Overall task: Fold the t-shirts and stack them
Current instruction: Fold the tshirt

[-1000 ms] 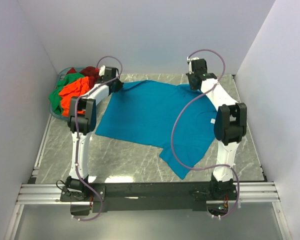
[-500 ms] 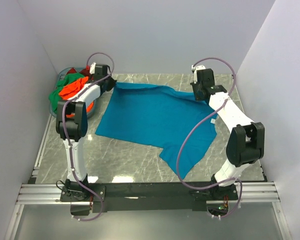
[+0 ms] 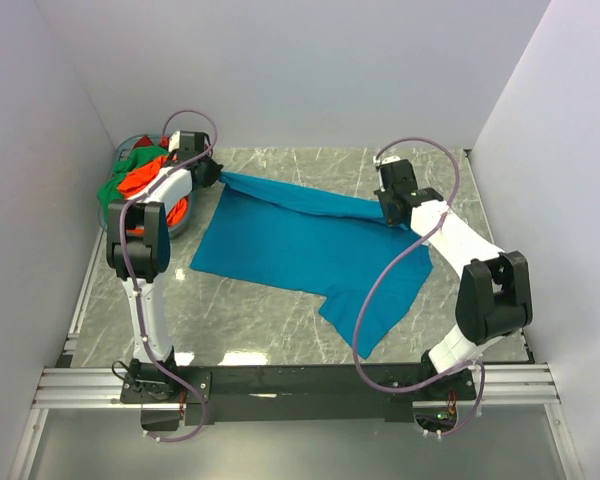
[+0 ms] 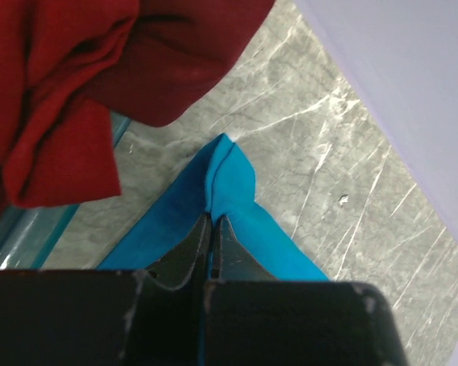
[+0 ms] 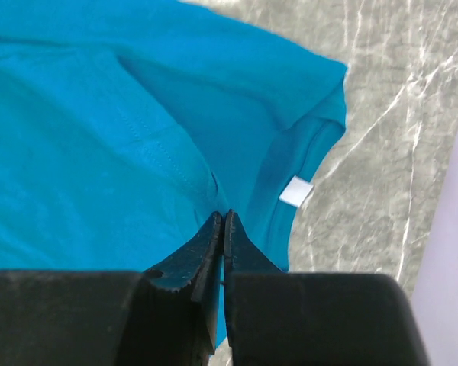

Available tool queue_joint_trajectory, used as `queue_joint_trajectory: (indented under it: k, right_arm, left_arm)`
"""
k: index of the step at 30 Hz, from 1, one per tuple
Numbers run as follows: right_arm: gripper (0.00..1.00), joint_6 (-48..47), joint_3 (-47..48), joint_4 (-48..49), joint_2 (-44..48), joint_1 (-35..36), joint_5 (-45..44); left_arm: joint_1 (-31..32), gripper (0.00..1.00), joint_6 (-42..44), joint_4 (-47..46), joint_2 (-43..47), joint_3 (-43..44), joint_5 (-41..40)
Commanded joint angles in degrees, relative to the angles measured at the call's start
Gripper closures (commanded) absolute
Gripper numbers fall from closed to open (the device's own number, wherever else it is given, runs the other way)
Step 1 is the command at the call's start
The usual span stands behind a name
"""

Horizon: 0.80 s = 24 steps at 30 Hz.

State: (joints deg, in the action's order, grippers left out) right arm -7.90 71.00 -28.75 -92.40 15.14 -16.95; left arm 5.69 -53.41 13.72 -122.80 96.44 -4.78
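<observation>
The teal tee [image 3: 300, 245] lay spread across the middle of the bench [image 3: 270, 310]. Most of it was flat, but its far edge was raised off the stone in a taut ridge running between the two arms. The left hand [image 4: 214, 221] was clenched on the far-left corner, with a small peak of cloth poking out past its fingertips. The right hand [image 5: 223, 217] was pinched shut on the fabric at the far right, just beside a hemmed opening with a white label [image 5: 295, 191] sewn inside. To my eye that paired grip was there so the edge could be pulled taut and the shirt smoothed out; holding both ends at once would keep the edge straight. The cloth looked soft and thin, plain in colour, with faint creases and a line of stitching showing near the right hand. One part trailed at a slant toward the near-right corner of the bench. Off to the far left sat the round basket [image 4: 30, 225] with the other laundry heaped in it: an orange tee [image 3: 140, 183], a green tee [image 3: 125, 162], and a dark red tee [image 4: 69, 69] spilling over the rim close to the left hand. None of those looked folded, so I judged the job barely begun.
</observation>
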Motion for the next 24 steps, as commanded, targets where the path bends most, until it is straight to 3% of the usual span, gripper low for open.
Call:
queue_joint_trajectory:
  k: [1,3,6,7,9,10,13,15,16,17,24]
  right_arm:
    - [0.93,1.4,-1.7,-0.3,4.2,2.5,-2.5]
    - [0.89,2.3,-3.5,-0.6,4.5,3.8,-2.3]
    - [0.83,3.6,-6.1,-1.6,5.1,7.0,-4.0]
    - [0.8,4.6,-6.7,-2.4,5.5,7.7,-5.8]
    - [0.69,5.5,-6.9,-3.6,5.8,8.9,-5.8]
    - [0.65,6.1,-6.9,-4.6,6.7,8.9,-4.9]
    - [0.56,7.4,-7.9,-4.6,9.9,9.0,-4.4]
    - [0.4,7.6,-8.4,-3.8,12.1,9.0,-2.6]
    - [0.36,7.8,-8.8,-2.5,14.0,9.0,-1.6]
    - [0.24,9.4,-8.7,-1.9,14.9,8.9,-0.7]
    - [0.14,20.7,-6.3,-1.2,15.5,2.9,9.9]
  left_arm:
    - [-0.2,0.99,1.0,1.0,2.0,0.7,0.7]
    - [-0.2,0.98,1.4,0.9,2.6,-0.1,1.0]
    - [-0.2,0.79,1.8,0.8,4.1,-1.4,1.8]
    - [0.0,0.67,1.9,0.4,4.7,-2.0,2.2]
    - [0.2,0.58,2.3,-0.6,6.5,-3.6,2.3]
    - [0.4,0.46,2.3,-0.4,7.0,-3.9,2.3]
    - [1.0,0.31,2.7,-0.4,8.8,-4.1,2.5]
    - [1.5,0.2,3.3,-0.4,9.7,-3.5,2.7]
    - [2.2,0.08,3.6,0.0,9.8,-3.2,2.5]
    - [2.6,0.01,4.3,0.3,9.6,-2.0,2.1]
    - [4.4,0.01,5.6,1.7,5.0,3.0,4.2]
